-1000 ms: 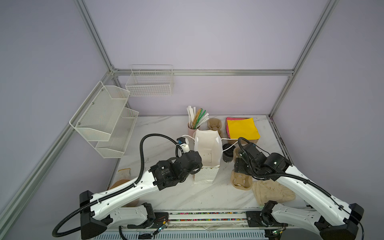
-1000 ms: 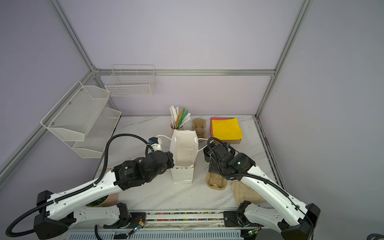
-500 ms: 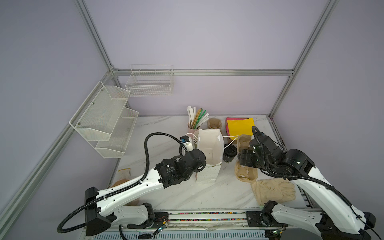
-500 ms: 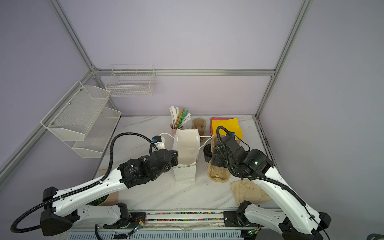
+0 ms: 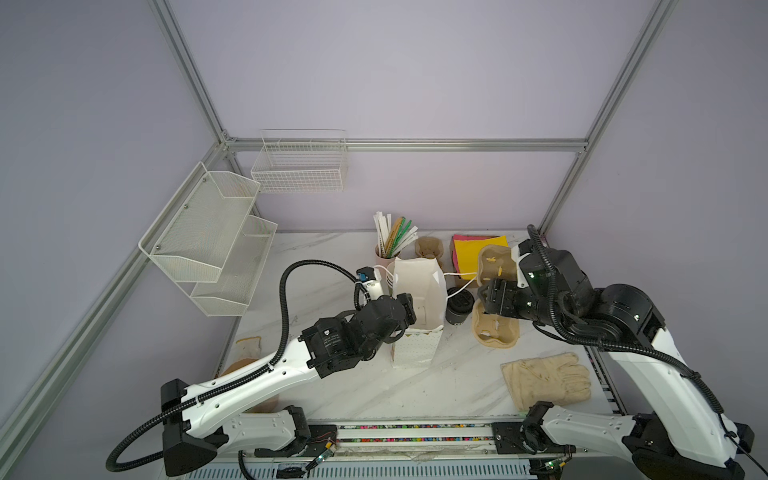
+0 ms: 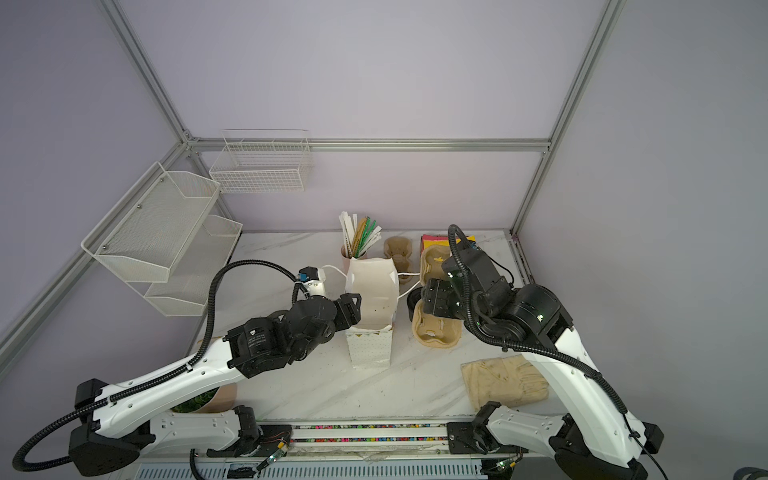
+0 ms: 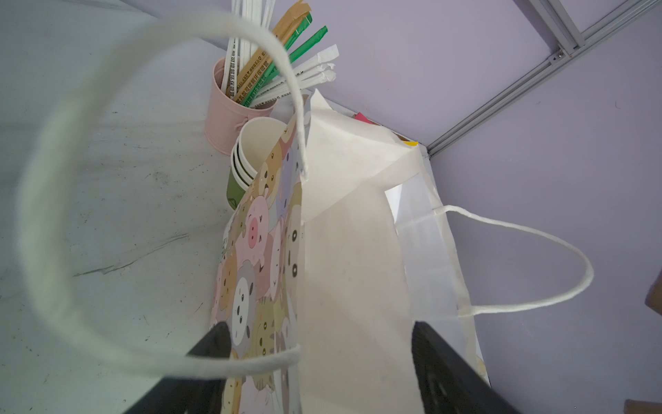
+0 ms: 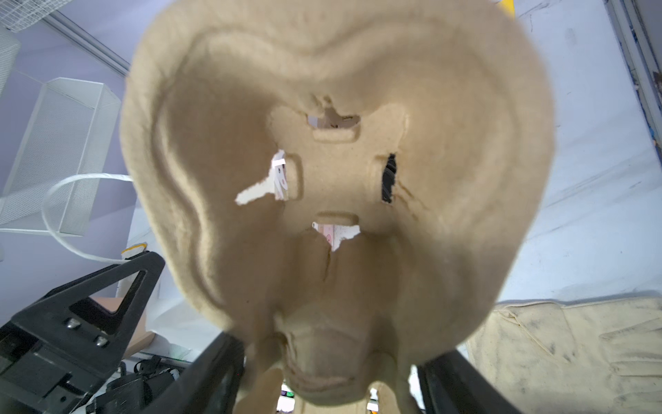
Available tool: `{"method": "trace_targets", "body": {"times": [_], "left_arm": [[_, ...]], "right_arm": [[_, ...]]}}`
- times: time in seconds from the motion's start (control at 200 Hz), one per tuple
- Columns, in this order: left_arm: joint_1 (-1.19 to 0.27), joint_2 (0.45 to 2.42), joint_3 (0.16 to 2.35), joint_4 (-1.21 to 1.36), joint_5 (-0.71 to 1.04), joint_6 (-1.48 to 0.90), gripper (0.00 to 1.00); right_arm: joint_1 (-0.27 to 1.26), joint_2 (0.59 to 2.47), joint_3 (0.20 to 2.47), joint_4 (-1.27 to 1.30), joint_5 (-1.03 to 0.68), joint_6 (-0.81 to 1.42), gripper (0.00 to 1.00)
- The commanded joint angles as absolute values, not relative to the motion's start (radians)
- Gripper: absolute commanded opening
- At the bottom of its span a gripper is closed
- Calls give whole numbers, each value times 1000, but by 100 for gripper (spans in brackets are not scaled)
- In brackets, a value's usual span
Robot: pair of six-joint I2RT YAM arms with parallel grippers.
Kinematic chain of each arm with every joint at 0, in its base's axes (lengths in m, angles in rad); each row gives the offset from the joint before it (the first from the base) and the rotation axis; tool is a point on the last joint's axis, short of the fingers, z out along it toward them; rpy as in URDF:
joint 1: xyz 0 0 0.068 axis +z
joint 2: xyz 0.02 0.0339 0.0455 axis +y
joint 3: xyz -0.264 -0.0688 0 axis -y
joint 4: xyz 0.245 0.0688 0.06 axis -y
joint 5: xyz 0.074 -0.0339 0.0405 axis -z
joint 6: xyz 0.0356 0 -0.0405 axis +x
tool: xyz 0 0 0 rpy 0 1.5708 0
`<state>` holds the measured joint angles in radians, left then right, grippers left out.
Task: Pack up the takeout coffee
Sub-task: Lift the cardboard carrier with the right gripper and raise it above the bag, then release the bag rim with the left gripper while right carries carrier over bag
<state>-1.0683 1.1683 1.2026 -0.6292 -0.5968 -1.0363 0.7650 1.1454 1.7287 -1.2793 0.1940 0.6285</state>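
Pulp cup carrier (image 5: 494, 336) is pinched at its narrow waist by your R hand (image 5: 484, 300); it sits tilted, far end raised toward the yellow napkins (image 5: 469, 253). The near end is clear of the surface (image 5: 374, 386). White paper bag (image 5: 419, 291) stands upright mid-surface, mouth open. Your L hand (image 5: 409, 309) is at its left rim, fingers (image 7: 215, 344) spread wide w/ the cartoon-print side wall btw them, not clamping it. Takeout coffee (image 5: 459, 309), black lid on, stands upright on the surface just right of the bag, btw bag and carrier. It's in neither hand and not in the bag yet.
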Motion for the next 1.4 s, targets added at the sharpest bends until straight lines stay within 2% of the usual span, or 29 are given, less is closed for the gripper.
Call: {"method": "trace_targets", "body": {"times": [0.0, 0.41, 0.645, 1.005, 1.395], "left_arm": [[-1070, 1136, 1321, -602, -648, -951, 85], [-1070, 1004, 1338, -639, -804, -658, 88], [-1070, 890, 1288, -680, -919, -416, 95], [-1069, 636, 1052, -579, -1034, -175, 98], [-1069, 568, 876, -541, -1075, -148, 99]], "right_arm": [[770, 1164, 1801, -1331, 193, 602, 75], [771, 1324, 1963, -1278, 67, 615, 74], [786, 1431, 2010, -1250, 9, 664, 74], [918, 1634, 2146, -1284, 73, 727, 74], [918, 1751, 2197, -1319, 138, 718, 74]]}}
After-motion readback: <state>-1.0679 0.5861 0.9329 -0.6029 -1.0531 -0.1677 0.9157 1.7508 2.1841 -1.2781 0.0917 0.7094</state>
